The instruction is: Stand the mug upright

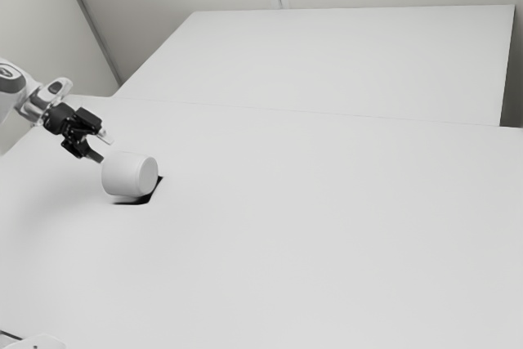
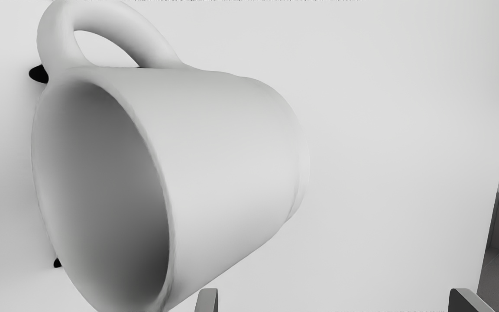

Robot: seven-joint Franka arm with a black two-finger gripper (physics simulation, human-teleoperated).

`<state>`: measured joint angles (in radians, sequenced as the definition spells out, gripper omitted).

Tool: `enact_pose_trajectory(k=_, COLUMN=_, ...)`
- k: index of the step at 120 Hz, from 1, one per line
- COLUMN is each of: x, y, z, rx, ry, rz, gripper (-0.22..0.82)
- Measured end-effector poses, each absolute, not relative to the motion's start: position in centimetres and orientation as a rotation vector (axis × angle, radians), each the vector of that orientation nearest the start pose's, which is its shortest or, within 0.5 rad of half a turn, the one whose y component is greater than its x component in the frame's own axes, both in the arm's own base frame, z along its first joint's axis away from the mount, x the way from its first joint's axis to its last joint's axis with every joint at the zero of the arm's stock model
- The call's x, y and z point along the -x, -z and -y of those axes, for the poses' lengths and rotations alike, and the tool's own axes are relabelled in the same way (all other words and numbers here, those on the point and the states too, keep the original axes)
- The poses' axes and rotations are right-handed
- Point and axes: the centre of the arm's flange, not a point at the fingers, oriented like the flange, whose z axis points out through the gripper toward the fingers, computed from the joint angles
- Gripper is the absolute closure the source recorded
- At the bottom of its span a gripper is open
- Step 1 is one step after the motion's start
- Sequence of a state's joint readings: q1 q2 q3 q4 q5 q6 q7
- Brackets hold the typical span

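Table: white, plain, spanning most of the frame in the exterior view.

Robot arm: white, entering at the left edge, upper half of the frame, reaching toward the mug.

Mug: white, one piece, left of centre in the frame. Lies on its side, not upright; closed end toward the exterior view's right, mouth open to the wrist camera.

Gripper: black, two-fingered, at upper left, just beside the mug. Fingers well parted, nothing held; one fingertip stands near the rim, contact not determinable.

Handle: looped, on the side of the mug away from the fingertips.

Mat or coaster: black, below the mug and toward the exterior view's right.

Step in hand, as judged: lining up for a grasp, the uprighting still owed. Next move, as judged: shift the open fingers until they straddle the wall or body, close, raise slightly, then rotate so the mouth faces up and the base meets the table. Risk: an off-centre push could roll the round body.
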<state>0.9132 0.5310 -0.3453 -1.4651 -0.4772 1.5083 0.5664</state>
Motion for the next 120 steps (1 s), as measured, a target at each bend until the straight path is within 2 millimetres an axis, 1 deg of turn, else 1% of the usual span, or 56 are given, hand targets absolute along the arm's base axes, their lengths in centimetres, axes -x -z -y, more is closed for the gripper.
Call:
enact_pose_trajectory(k=20, x=-54.8, y=-37.7, z=-35.1, rx=-2.350, ry=-0.012, rz=-0.093, gripper=0.02)
enact_pose_trajectory(k=32, x=-54.9, y=-37.2, z=-35.6, rx=-2.352, ry=-0.038, rz=-0.080, gripper=0.02)
enact_pose_trajectory(k=59, x=-55.6, y=-34.6, z=-36.1, rx=-2.337, ry=-0.080, rz=-0.068, gripper=0.02)
enact_pose_trajectory(k=72, x=-56.2, y=-33.8, z=-35.9, rx=-2.333, ry=-0.110, rz=-0.063, gripper=0.01)
enact_pose_trajectory(k=84, x=-56.8, y=-33.4, z=-35.2, rx=-2.324, ry=-0.129, rz=-0.053, gripper=0.01)
enact_pose_trajectory(k=96, x=-56.8, y=-32.3, z=-33.6, rx=-2.302, ry=-0.119, rz=-0.050, gripper=0.02)
enact_pose_trajectory(k=108, x=-56.8, y=-32.0, z=-32.5, rx=-2.290, ry=-0.124, rz=-0.051, gripper=0.02)
enact_pose_trajectory(k=113, x=-56.7, y=-32.1, z=-32.2, rx=-2.289, ry=-0.125, rz=-0.051, gripper=0.05)
enact_pose_trajectory(k=120, x=-56.7, y=-32.4, z=-32.0, rx=-2.292, ry=-0.133, rz=-0.049, gripper=0.13)
